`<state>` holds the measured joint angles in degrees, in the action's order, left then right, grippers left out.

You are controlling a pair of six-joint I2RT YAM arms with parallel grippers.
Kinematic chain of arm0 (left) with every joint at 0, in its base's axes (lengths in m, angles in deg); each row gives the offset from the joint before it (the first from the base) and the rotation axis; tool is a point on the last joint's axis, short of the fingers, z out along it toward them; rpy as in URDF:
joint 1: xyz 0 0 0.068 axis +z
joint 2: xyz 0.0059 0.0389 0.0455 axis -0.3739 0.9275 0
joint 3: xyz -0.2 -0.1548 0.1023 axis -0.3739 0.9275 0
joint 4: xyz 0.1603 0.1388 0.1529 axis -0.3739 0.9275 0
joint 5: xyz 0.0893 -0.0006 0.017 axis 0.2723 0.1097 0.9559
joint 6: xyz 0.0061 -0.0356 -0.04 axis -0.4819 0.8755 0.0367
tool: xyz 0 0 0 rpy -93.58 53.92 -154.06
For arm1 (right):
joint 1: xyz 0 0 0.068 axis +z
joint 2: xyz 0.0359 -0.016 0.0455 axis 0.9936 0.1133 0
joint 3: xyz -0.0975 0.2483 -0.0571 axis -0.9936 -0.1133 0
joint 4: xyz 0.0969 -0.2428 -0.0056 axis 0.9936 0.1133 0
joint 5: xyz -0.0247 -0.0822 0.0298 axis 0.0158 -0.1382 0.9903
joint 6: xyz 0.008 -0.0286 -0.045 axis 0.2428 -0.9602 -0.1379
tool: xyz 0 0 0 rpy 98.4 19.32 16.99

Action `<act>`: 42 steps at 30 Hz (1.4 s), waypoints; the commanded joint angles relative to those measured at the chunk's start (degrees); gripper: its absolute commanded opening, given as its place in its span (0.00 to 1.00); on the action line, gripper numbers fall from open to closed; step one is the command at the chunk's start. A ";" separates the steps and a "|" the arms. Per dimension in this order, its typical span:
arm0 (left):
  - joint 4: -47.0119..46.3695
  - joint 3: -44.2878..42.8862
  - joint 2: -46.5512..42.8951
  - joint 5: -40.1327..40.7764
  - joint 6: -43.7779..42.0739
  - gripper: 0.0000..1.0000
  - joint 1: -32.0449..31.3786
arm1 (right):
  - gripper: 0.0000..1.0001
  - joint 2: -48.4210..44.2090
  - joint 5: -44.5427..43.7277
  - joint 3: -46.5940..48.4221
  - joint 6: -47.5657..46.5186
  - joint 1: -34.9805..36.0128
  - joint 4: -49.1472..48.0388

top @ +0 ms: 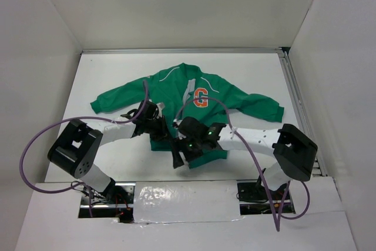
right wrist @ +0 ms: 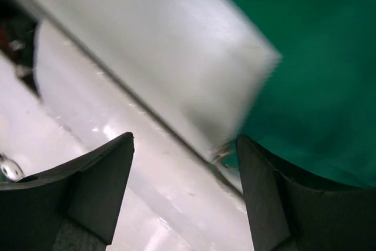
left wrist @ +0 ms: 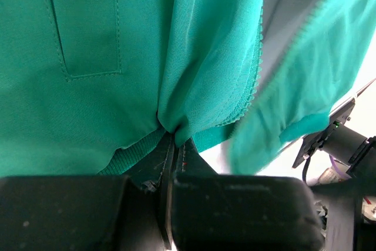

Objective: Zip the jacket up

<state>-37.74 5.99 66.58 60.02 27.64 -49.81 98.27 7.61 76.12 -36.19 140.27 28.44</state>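
The green jacket (top: 176,95) lies flat in the middle of the table, with an orange "G" patch (top: 201,97) on the chest and its front open. My left gripper (top: 167,138) is at the hem near the front opening. In the left wrist view the left gripper (left wrist: 171,139) is shut on a pinched fold of the jacket (left wrist: 117,45) at the ribbed hem. The zipper teeth (left wrist: 257,69) run beside the white lining. My right gripper (top: 176,160) is open and empty just past the hem's near edge. In the right wrist view the right gripper (right wrist: 185,148) is over the white surface, with jacket fabric (right wrist: 317,86) to its upper right.
White walls enclose the table (top: 117,69) on three sides. A metal rail (top: 296,104) runs along the right edge. A white taped panel (top: 182,195) covers the near edge between the arm bases. Purple cables (top: 35,145) loop beside both arms.
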 commanded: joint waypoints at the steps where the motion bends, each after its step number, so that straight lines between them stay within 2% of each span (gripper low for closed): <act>1: -1.23 0.39 -0.26 1.69 -0.31 0.00 0.52 | 0.79 2.10 -2.99 7.89 -3.17 6.06 1.26; 6: -1.84 0.83 -0.44 1.08 -0.23 0.00 0.44 | 0.85 4.05 -10.38 11.16 -1.51 9.76 7.14; 9: -1.67 1.01 -1.05 1.16 -0.23 0.00 0.26 | 0.85 0.29 -14.86 8.28 2.35 9.41 7.16; 12: -1.49 1.35 -1.93 1.69 -0.14 0.00 0.08 | 0.85 -4.19 -21.79 5.82 10.76 9.23 9.25; 16: -1.31 1.62 -2.55 1.69 0.13 0.00 -0.62 | 0.82 -5.18 -29.63 3.88 20.19 6.60 15.59; 21: -1.23 1.97 -3.25 1.96 0.39 0.00 -1.50 | 0.81 -1.07 -31.83 3.61 26.60 6.59 19.37; 26: -1.05 2.67 -4.74 2.83 0.65 0.00 -2.38 | 0.79 4.38 -33.31 3.26 28.37 7.12 16.83; 32: -0.35 2.94 -6.15 3.80 0.83 0.00 -2.90 | 0.77 9.48 -34.12 3.87 27.06 7.21 13.75; 36: -0.43 3.03 -6.33 4.07 0.83 0.00 -3.17 | 0.76 11.95 -31.58 3.34 25.83 7.21 11.90; 42: -0.09 2.24 -4.57 3.80 0.74 0.00 -3.34 | 0.83 12.49 -28.14 2.03 24.95 7.91 9.70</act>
<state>-38.44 8.52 61.69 63.70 27.86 -52.70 106.75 -23.47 80.80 -12.10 147.53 43.72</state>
